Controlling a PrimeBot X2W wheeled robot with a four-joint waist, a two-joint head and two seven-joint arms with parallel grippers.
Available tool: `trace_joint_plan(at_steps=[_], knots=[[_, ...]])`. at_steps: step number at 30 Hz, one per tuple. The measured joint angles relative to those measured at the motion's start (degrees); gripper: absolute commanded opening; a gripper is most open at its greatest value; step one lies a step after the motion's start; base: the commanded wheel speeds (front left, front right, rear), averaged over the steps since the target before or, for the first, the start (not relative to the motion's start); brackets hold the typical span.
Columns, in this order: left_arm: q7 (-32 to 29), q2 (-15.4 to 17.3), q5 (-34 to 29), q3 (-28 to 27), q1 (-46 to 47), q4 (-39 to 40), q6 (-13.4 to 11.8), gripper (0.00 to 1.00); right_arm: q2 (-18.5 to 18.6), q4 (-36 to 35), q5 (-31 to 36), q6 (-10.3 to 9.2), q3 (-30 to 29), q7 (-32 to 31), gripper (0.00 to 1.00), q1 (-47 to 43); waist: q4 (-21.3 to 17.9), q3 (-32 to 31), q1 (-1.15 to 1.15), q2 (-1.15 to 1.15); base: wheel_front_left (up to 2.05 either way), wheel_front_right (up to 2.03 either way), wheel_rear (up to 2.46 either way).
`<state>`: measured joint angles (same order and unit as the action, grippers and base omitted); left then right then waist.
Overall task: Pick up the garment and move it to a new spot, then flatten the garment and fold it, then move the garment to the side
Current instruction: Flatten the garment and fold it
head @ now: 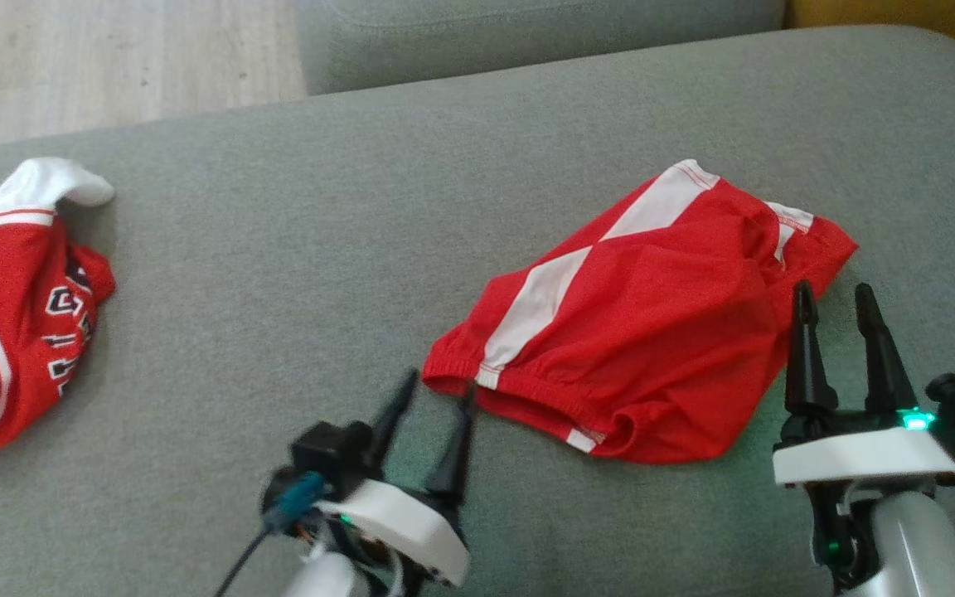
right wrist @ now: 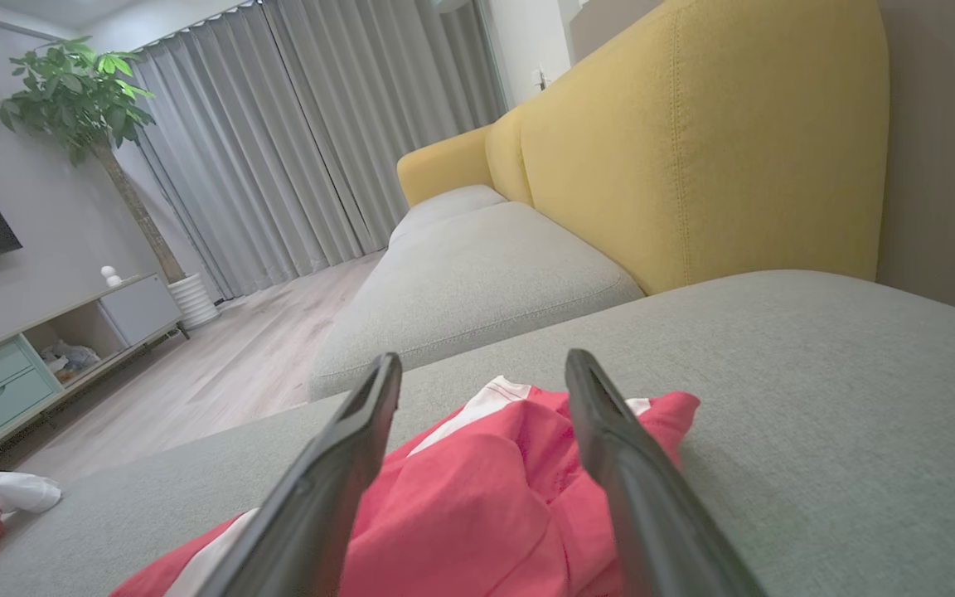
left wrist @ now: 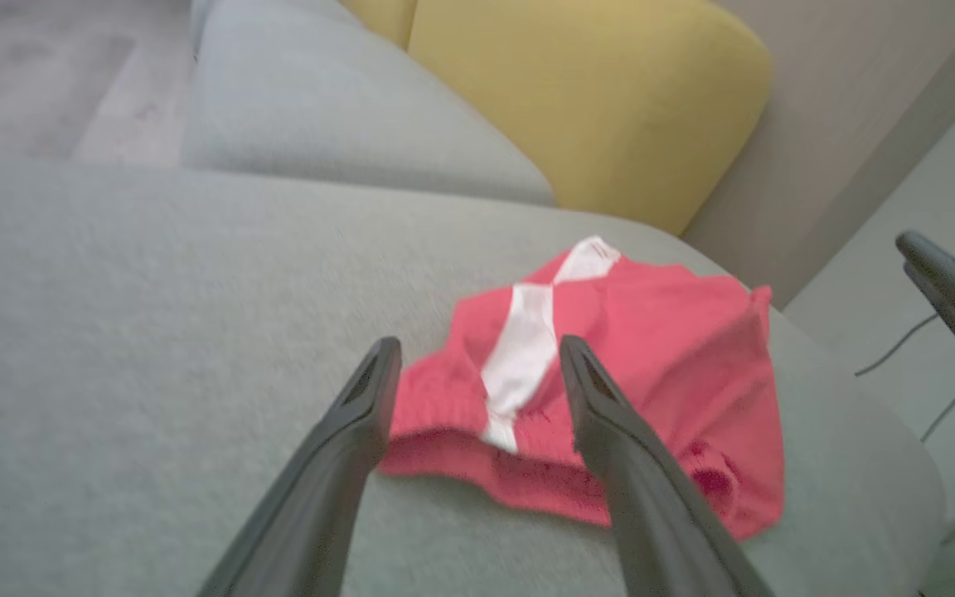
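Red shorts [head: 652,323] lie crumpled on the grey sofa cushion [head: 295,265], right of its middle, waistband toward the near edge; left gripper [head: 439,385] wide at the waistband's left corner, right gripper [head: 832,292] wide at the shorts' right side, neither holding cloth; red jersey [head: 13,307] at the left edge.

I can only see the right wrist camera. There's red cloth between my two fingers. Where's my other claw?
Observer: The left gripper sits at the left end of the shorts' waistband, a finger on each side.
Operator: Is it grabbing them?
Observer: No. Its jaws stand wide open, and the waistband lies loose on the grey cushion.
Operator: Are there more clothes?
Observer: Yes. A red jersey with lettering lies crumpled far to the robot's left.
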<state>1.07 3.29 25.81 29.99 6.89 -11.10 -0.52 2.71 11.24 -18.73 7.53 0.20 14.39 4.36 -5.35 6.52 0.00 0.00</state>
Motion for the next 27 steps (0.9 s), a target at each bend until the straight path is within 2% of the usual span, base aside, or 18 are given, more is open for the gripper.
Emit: trace_joint_plan(at_steps=[4, 7, 10, 14, 26, 27], knots=[[-3.21, -0.03, 3.35, 4.25, 0.31, -1.72, -2.09, 1.00, -0.01, 0.00, -0.45, 0.00, 1.27, 0.00, 1.00, 1.23, -1.19, 0.94, 0.00, 0.00, 0.00, 0.00, 0.00], [-4.43, -0.03, 9.13, 5.45, 1.49, -2.99, -4.14, 1.00, -0.03, 0.00, -0.85, 0.00, 1.54, 0.00, 1.00, 2.11, -2.29, 1.56, 0.00, 0.00, 0.00, 0.00, 0.00], [-4.59, -0.02, 11.23, 6.21, 3.63, -5.21, -6.13, 1.00, -0.03, -0.01, -0.94, 0.00, 1.69, 0.01, 1.00, 2.22, -3.41, 2.14, 0.00, 0.00, 0.00, 0.00, 0.00], [-4.00, -0.02, 14.59, 7.03, 6.35, -7.16, -6.59, 1.00, -0.03, -0.08, -0.94, 0.00, 1.76, 0.01, 1.00, 2.23, -4.83, 2.97, 0.00, 0.00, 0.00, 0.00, 0.00], [0.19, -0.07, 16.72, 7.43, 11.89, -12.37, -7.08, 1.00, -0.03, -0.69, -1.41, 0.00, 1.79, 0.01, 1.00, 3.55, -6.97, 5.61, 0.00, 0.00, 0.00, 0.00, 0.00], [0.96, -0.08, 17.06, 7.20, 12.23, -12.49, -7.08, 0.53, -0.03, -0.69, -1.41, 0.00, 1.79, 0.01, 1.00, 3.55, -7.03, 5.66, 0.00, 0.00, 0.00, 0.00, 0.00]])
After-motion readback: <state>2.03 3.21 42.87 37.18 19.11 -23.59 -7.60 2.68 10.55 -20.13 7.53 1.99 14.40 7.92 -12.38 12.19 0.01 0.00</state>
